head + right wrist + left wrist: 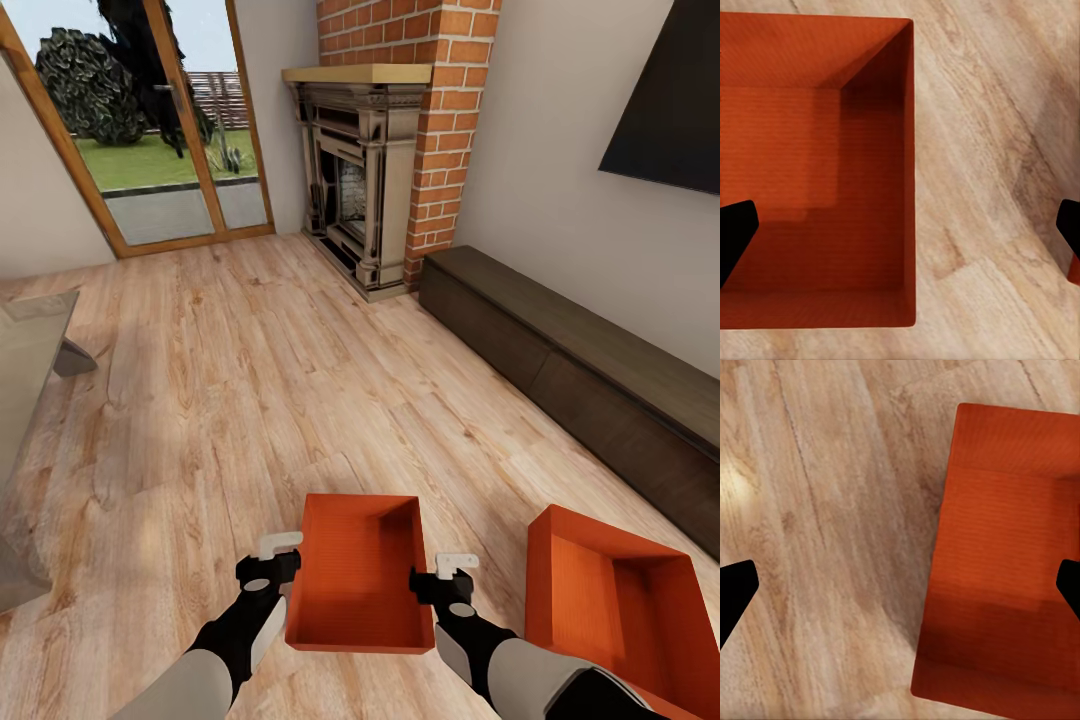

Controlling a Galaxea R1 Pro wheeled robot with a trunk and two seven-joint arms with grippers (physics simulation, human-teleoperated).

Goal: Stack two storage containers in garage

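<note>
Two orange-red storage containers rest open side up on the light wood plank floor of the living room. One container (355,570) lies between my arms; the other (620,600) sits to its right. My left gripper (275,560) is open over the near container's left wall (945,585), its dark fingertips (735,596) spread to either side. My right gripper (450,572) is open over the same container's right wall (909,187), one fingertip (735,232) above the inside, the other above bare floor. Neither gripper holds anything.
A long dark low cabinet (580,370) runs along the right wall under a black TV (670,100). The brick fireplace (360,180) and wood-framed glass doors (160,130) stand at the far end. A glass table (25,400) is at the left.
</note>
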